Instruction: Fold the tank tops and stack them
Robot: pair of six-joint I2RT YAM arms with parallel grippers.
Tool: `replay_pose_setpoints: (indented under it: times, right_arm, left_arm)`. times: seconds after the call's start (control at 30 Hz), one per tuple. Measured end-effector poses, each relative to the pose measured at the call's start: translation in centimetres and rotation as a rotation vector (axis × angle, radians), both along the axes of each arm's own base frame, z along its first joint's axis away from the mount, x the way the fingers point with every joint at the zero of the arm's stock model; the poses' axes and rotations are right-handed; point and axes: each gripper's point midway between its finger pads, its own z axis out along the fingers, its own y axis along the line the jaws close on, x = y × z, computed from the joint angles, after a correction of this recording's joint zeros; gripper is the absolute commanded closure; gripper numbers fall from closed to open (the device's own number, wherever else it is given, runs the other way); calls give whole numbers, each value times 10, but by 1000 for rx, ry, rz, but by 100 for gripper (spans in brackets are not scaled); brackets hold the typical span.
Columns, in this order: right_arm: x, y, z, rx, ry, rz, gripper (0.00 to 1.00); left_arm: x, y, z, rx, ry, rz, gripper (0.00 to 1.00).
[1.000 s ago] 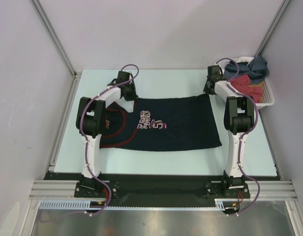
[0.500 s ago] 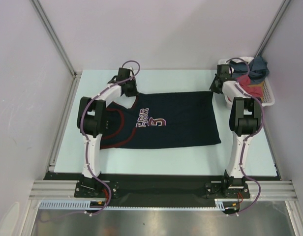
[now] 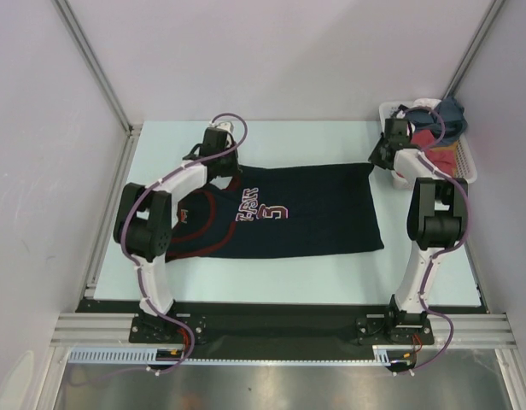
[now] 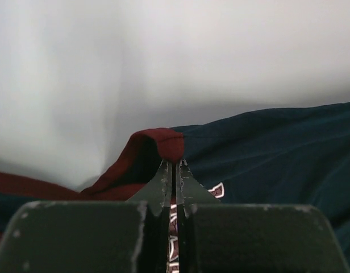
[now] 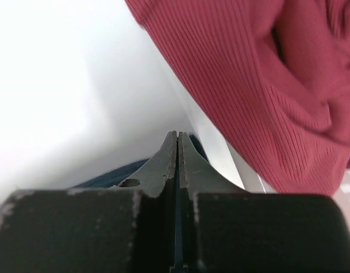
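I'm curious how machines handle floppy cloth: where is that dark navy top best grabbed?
At its far corners, coming down from above. The navy tank top lies flat and spread, so only edges can be pinched; the left gripper is shut on the red-trimmed shoulder strap, lifting it slightly.

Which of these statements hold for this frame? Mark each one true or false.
1. The navy tank top lies spread out on the table. True.
2. The left gripper is open. False: it is shut, pinching the navy tank top at its edge.
3. The basket sits at the table's far left corner. False: it sits at the far right corner.
4. A red garment lies in the basket. True.
5. A second, folded top lies on the table. False: only one top is there.
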Motion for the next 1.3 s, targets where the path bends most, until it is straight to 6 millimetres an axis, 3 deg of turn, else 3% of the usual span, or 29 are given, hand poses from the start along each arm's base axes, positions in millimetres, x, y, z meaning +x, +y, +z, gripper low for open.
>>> replay_pose_setpoints:
  times: [0.23,0.63,0.97,1.3]
  right_arm:
    - [-32,2,-21,35,48,-20,100]
    - [-82,4,-16,64,30,-50,100]
    - [-124,3,-32,65,63,-83,100]
    - [-136,1,-28,60,51,-98,100]
  left_arm:
    - [-25,4,13,35,-60,25,100]
    - [-82,11,-13,44,-14,42,100]
    - [-115,12,-29,63,18,65,100]
    - [-133,13,-30,53,19,94,99]
